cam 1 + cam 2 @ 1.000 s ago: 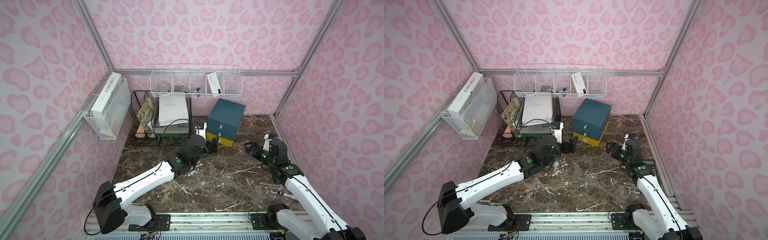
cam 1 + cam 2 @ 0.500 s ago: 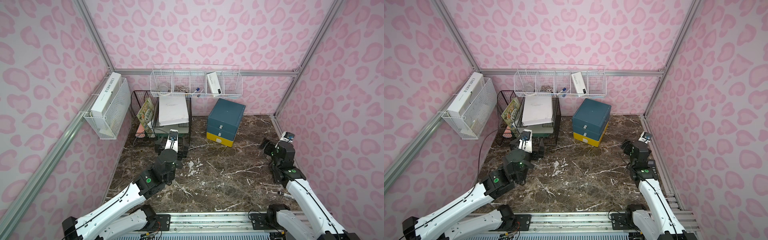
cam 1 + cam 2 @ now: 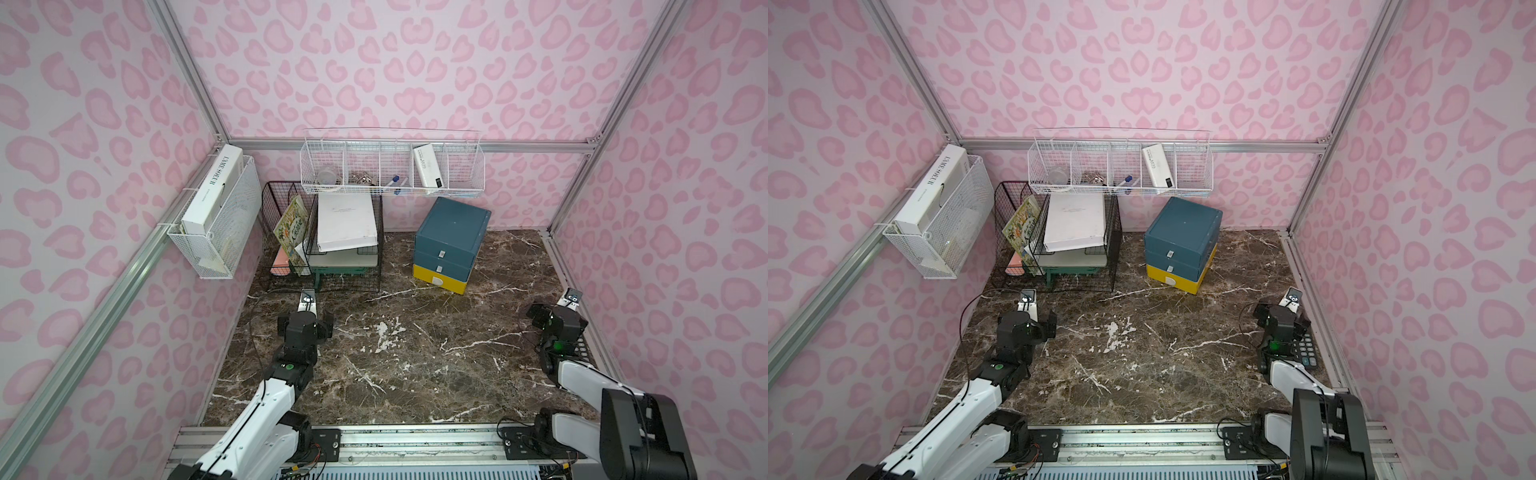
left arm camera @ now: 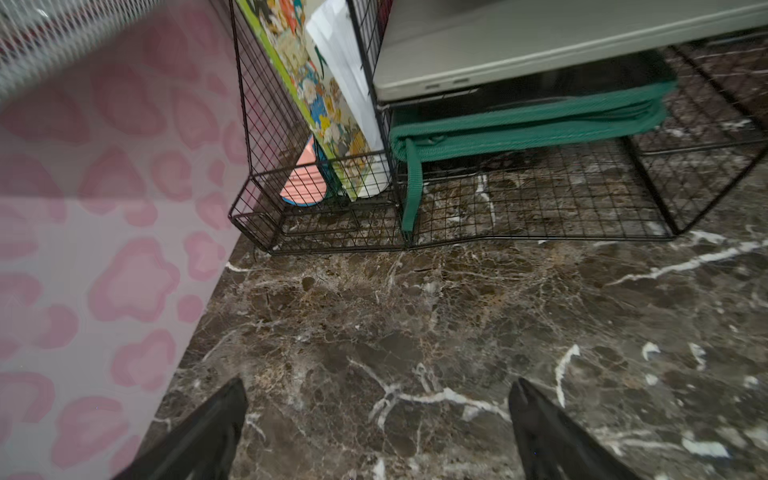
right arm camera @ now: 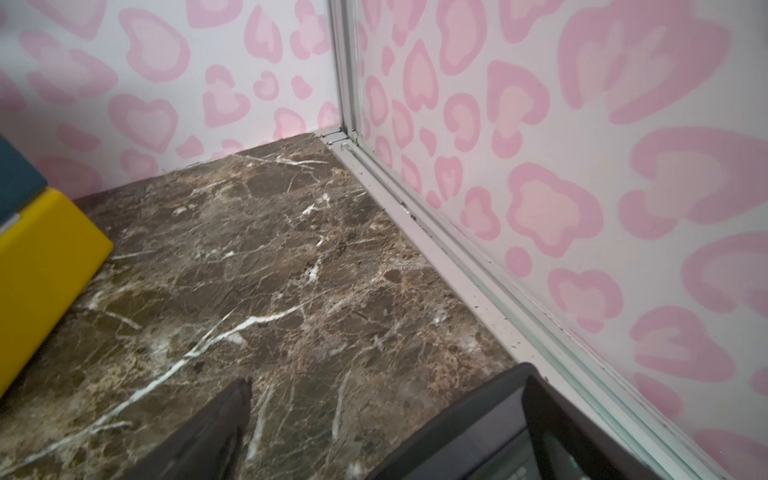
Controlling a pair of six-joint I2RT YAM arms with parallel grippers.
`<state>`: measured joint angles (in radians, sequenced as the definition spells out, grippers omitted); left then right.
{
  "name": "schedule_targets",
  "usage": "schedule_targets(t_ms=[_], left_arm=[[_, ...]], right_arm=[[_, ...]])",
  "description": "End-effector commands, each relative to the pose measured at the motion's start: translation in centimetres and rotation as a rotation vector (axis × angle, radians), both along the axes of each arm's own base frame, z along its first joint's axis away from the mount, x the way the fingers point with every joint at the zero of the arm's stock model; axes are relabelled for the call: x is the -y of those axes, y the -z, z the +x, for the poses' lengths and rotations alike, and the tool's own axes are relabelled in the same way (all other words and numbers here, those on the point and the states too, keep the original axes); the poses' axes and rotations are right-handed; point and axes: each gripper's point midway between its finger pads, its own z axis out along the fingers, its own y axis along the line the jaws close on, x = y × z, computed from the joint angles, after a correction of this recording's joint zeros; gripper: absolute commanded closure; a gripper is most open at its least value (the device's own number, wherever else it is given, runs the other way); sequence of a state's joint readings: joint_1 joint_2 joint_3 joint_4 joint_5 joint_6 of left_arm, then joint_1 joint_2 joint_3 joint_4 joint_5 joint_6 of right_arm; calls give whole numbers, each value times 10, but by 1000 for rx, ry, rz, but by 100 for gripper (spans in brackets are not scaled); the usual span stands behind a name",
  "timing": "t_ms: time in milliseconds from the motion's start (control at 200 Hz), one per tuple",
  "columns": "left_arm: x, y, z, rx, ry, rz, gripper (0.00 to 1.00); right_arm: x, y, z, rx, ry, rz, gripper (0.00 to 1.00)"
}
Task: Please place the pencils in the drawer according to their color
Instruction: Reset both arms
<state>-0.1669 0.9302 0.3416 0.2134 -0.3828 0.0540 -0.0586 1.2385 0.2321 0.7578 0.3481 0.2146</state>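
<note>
1 whole drawer [image 3: 451, 232]; both top views

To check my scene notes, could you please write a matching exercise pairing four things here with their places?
Things
1. dark-teal box cabinet with three drawers, the lowest yellow
2. white boxed book with lettered spine
3. flat black calculator
4. white marker pen with a blue cap

Places
A. in the long white wire basket on the back wall
B. flat on the brown marble table, at its side edge
C. in the white mesh basket on a side wall
D. standing on the table near the back wall

Pairs: 1-D, 2-C, 3-B, 4-A.
</note>
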Motion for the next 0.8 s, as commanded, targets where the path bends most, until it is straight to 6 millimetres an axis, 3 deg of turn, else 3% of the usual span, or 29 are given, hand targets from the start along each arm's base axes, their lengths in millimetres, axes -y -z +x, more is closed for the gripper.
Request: schedule_targets(t_ms=[0, 65, 195, 305, 430, 490, 795], left_arm=[[26, -24, 33, 166, 141, -95, 2], [26, -17, 43, 186, 141, -96, 1], [25, 18, 60, 147, 145, -94, 1], [30, 41, 69, 114, 169, -95, 1], [36, 49, 85, 53, 241, -115, 1], [28, 50, 90, 25, 245, -199, 2], [28, 50, 87, -3, 250, -218, 2]], right_arm=[[-16, -35, 13, 194, -94, -50, 0], [-25, -38, 12, 246, -127, -76, 0], [-58, -31, 17, 277, -259, -170, 0], [-56, -16, 36, 170, -246, -135, 0], [-55, -17, 36, 199, -271, -119, 0], [-54, -16, 36, 190, -270, -116, 0], [-54, -21, 31, 224, -261, -132, 0]])
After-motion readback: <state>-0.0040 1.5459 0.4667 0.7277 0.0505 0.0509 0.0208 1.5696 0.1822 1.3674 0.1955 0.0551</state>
